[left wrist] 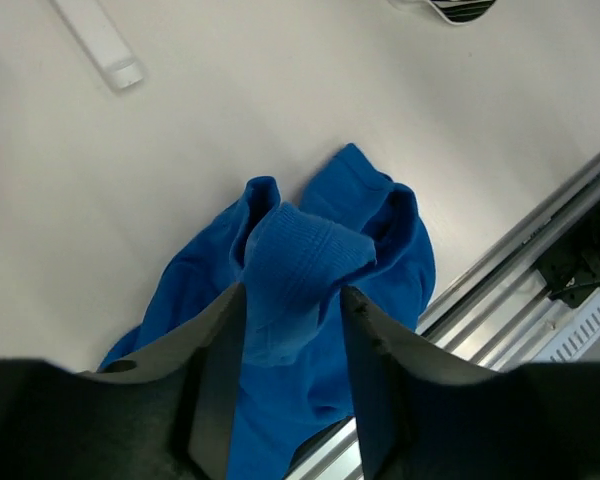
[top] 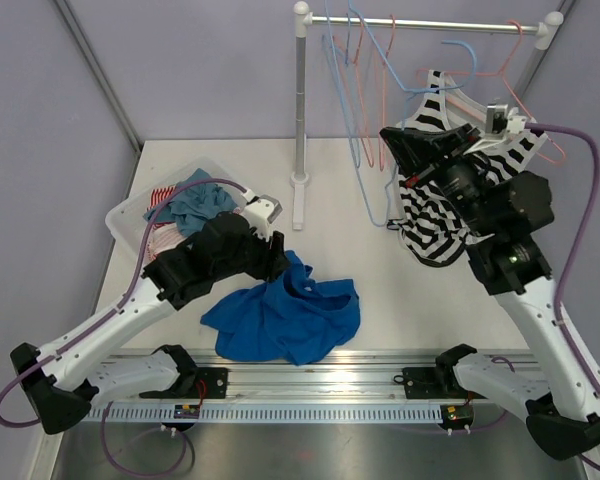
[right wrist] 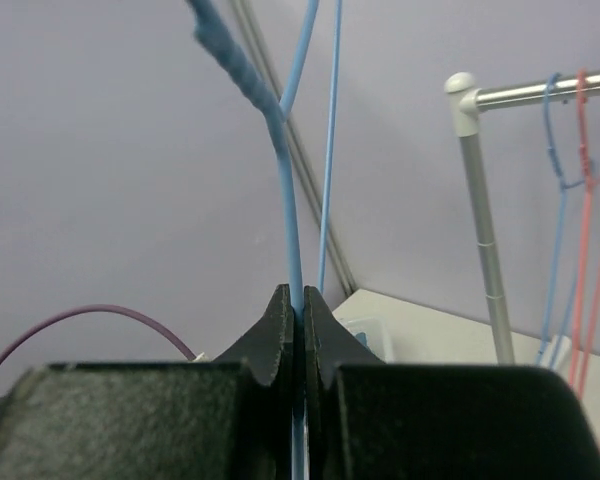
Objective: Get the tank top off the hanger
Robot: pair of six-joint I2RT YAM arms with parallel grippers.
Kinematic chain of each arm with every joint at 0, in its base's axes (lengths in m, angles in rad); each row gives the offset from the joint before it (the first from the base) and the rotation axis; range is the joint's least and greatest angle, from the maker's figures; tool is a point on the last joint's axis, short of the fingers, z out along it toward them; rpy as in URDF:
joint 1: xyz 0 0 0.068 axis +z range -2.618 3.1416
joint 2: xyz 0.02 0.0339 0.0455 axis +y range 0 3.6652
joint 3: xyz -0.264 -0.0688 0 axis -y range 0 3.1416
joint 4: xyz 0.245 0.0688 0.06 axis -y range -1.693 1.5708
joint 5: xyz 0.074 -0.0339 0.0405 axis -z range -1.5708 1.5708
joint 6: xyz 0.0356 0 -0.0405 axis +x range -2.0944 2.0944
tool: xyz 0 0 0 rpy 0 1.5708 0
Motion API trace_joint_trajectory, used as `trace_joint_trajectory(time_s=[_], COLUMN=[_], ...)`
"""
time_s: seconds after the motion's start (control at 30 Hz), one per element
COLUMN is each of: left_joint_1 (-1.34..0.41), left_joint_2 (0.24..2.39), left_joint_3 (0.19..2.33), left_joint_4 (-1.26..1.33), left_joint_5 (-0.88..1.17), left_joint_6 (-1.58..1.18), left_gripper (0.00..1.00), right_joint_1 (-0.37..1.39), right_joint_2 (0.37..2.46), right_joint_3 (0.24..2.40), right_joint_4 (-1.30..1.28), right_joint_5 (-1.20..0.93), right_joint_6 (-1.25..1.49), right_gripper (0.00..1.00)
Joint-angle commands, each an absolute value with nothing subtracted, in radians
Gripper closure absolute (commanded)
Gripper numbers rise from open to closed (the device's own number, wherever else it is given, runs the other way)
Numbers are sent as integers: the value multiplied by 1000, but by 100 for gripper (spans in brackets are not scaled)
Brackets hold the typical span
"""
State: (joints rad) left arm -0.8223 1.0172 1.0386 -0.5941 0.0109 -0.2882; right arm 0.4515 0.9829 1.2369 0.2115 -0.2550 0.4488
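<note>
Near the front rail, the top lies crumpled on open worktop. My left gripper stands half open above the top; my right gripper pinches a hanger, hook cut off.

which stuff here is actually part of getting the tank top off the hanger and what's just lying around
Job: blue tank top, left gripper open above it, blue hanger clamped in the right gripper.
Lying about: striped top, bin of clothes, spare hangers, rack.

Tool tight on hanger (blue)
</note>
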Motion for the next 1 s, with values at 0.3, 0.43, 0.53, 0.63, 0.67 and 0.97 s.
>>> trace_joint_trajectory(time_s=[0.3, 0.43, 0.53, 0.63, 0.67, 0.97], left_joint_1=[-881, -879, -879, -862, -851, -769], left_joint_2=[924, 797, 743, 727, 744, 793], left_joint_3=[1233, 1166, 1068, 1005, 1000, 951], left_joint_4=[-936, -908, -826, -782, -782, -746], left_joint_5=[-405, -526, -513, -480, -473, -344], left_joint_6=[-299, -249, -248, -259, -252, -210], left_gripper=[1, 1, 1, 1, 1, 1], right_joint_1=[459, 465, 471, 476, 474, 474], right_joint_2=[1294, 1411, 1520, 1643, 1710, 2054], right_joint_3=[1755, 1914, 2043, 2196, 2241, 2727], right_joint_4=[-669, -729, -771, -807, -827, -882], right_joint_5=[-31, -6, 49, 90, 97, 150], right_joint_6=[267, 242, 226, 201, 196, 181], right_gripper=[100, 100, 100, 100, 100, 100])
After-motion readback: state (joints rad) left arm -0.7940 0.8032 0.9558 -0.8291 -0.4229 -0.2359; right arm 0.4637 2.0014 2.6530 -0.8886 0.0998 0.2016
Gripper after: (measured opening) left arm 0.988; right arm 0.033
